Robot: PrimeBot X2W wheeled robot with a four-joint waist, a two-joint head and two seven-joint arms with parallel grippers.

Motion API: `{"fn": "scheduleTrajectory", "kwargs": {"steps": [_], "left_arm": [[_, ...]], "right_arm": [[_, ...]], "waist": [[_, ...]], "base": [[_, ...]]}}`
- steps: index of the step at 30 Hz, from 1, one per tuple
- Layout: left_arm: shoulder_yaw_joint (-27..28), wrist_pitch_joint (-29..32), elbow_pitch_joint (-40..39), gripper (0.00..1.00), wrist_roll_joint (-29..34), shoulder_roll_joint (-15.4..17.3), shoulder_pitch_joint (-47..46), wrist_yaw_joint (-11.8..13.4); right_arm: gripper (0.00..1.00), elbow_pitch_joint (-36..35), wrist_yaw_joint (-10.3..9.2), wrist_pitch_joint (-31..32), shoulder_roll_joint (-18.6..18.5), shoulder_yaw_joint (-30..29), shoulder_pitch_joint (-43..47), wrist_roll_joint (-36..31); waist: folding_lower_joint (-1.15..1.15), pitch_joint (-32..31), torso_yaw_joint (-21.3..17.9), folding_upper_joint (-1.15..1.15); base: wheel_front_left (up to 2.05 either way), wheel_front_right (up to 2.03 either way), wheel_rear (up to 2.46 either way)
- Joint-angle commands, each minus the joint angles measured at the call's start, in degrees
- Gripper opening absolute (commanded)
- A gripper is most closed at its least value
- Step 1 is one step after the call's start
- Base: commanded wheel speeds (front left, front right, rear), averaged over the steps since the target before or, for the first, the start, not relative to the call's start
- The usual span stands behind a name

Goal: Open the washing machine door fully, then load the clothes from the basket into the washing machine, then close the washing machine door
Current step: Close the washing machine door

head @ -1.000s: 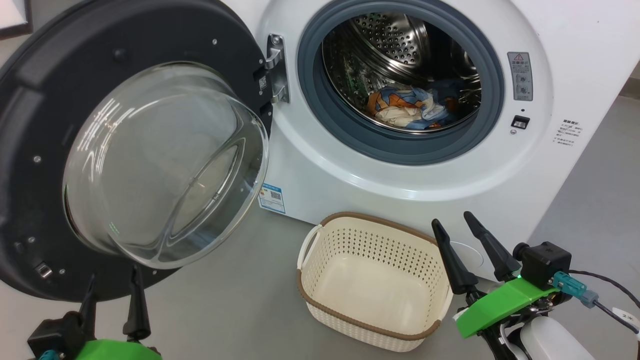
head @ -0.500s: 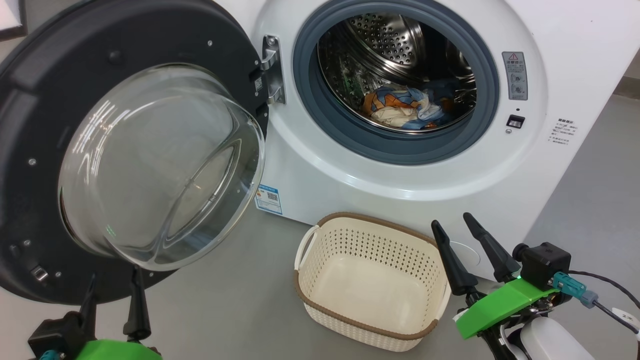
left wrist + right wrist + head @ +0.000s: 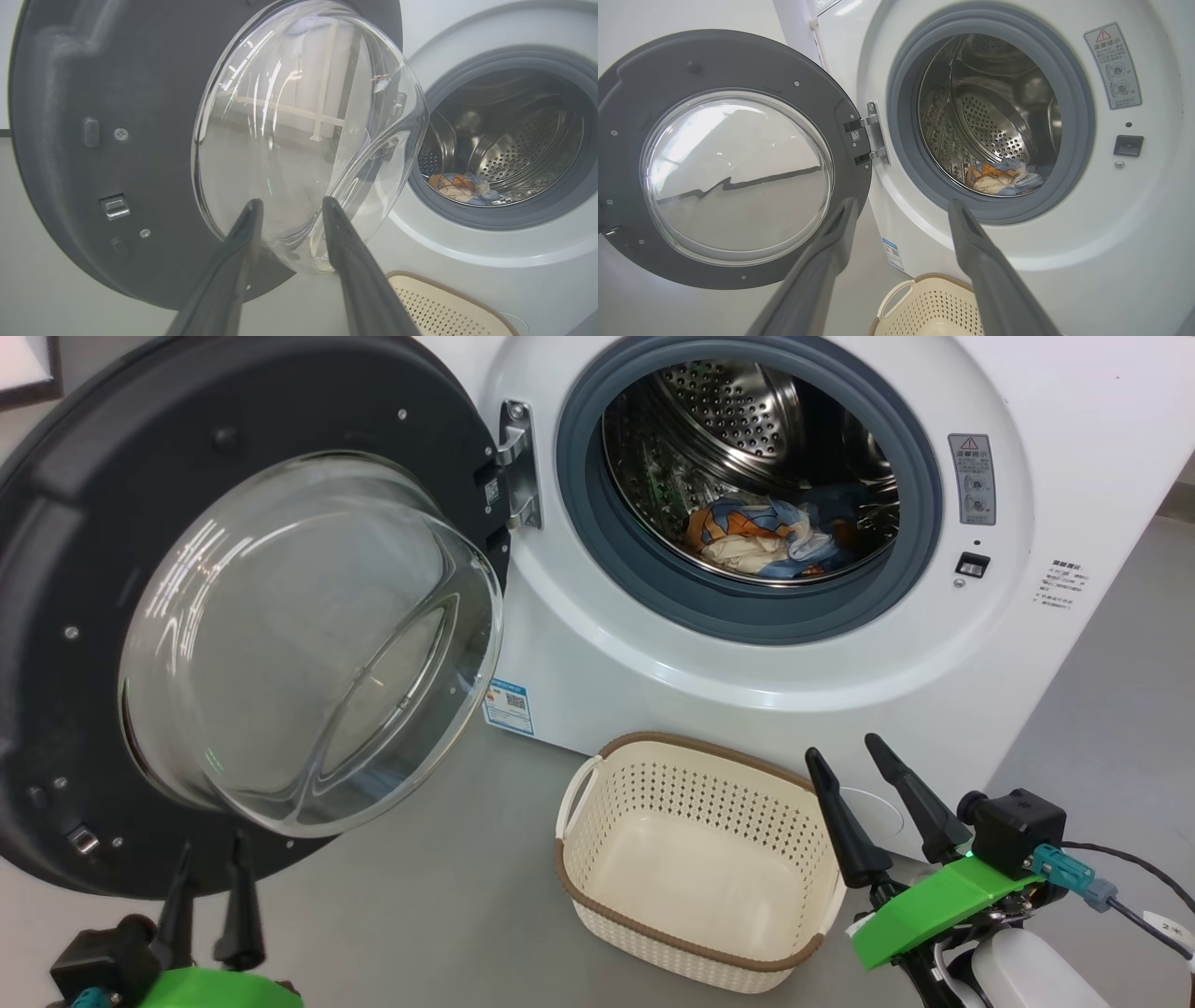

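Ahead, washing machine door (image 3: pixel 56 569) — near left pincer (image 3: pixel 215 845)

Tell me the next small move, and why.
Probably bring the left gripper against the door at its lower rim and start swinging it shut: the clothes lie inside the washing machine, the basket is empty, and the door stands wide open.

White washing machine (image 3: pixel 653 672), black-rimmed door (image 3: pixel 280 401), cream perforated basket (image 3: pixel 691 793), blue-orange clothes (image 3: pixel 766 537)
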Motion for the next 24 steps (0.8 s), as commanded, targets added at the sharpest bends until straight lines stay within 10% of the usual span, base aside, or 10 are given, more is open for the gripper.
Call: {"fn": "scheduleTrajectory", "kwargs": {"steps": [1,10,24], "left_arm": [[1.53,-0.37,-1.93,0.0,0.39,1.53,-0.74,0.19],[2.29,-0.04,-11.28,0.0,-3.02,4.08,-3.82,-0.23],[13.6,7.33,-20.68,0.0,-28.68,13.33,-16.78,-0.47]], "right_arm": [[1.0,-1.33,0.32,-0.47,-0.51,1.04,-0.26,-0.14],[1.0,-1.42,0.32,-0.47,-0.62,0.35,0.1,-0.22],[1.0,-1.36,0.32,-0.47,-1.62,1.1,-0.35,-0.08]], "waist": [[0.0,0.01,0.07,0.0],[0.0,-0.2,0.88,0.0],[0.0,0.5,-0.09,0.0]], "base": [[0.0,0.0,0.0],[0.0,0.0,0.0],[0.0,0.0,0.0]]}}
